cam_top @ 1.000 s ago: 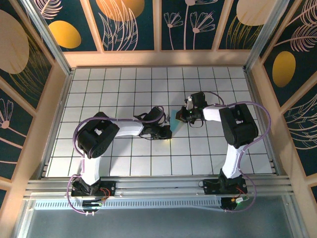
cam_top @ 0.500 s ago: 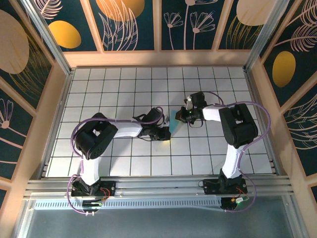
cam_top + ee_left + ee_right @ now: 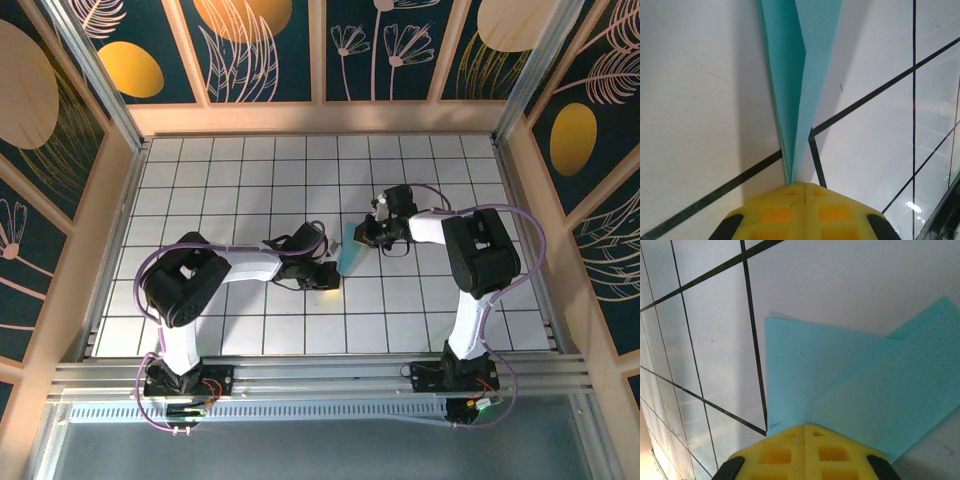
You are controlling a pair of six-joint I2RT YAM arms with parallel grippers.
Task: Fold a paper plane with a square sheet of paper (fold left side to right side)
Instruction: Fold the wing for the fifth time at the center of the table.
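Paper plane (image 3: 795, 75) runs lengthwise straight ahead from my left end effector (image 3: 804, 192), closed empty just at its tip (my right end effector (image 3: 805, 429) clamps the opposite end).

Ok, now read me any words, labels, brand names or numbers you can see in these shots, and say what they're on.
No readable text anywhere.
light-blue paper: plain.
table: black grid lines only.
wall panels: flower and leaf drawings, no words.
left end effector and right end effector: unmarked yellow.
arm bases: any labels too small to read.
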